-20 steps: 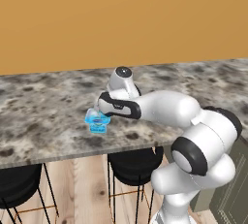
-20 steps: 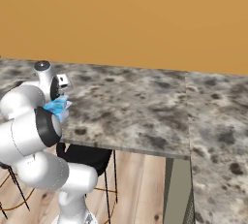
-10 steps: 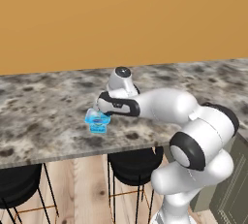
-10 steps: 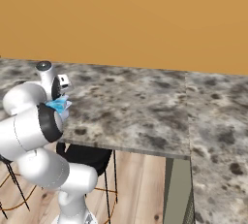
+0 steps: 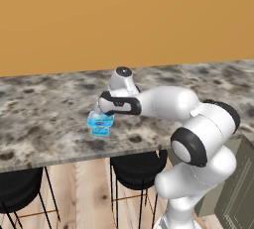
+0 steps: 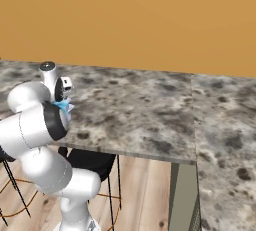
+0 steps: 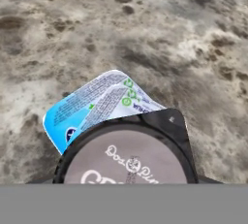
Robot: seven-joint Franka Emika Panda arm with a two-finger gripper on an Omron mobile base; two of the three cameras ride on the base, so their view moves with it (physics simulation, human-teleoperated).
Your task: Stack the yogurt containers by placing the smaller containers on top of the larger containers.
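Dark round cup [image 7: 127, 157] sits right under the pincer [image 5: 101, 112], apparently held between its tips, though contact isn't visible. It hangs above and partly off-centre over the light-blue tubs [image 7: 92, 106], already stacked near the worktop [image 5: 44, 119] front edge. Open marble lies all round; front edge is close.

Counter [image 5: 44, 109] is wide open all around the blue tubs [image 5: 100, 122]; just the dark cup [image 7: 127, 156] sits right above them.

Dark round cup [image 7: 127, 157] above two stacked light-blue tubs [image 7: 92, 104].
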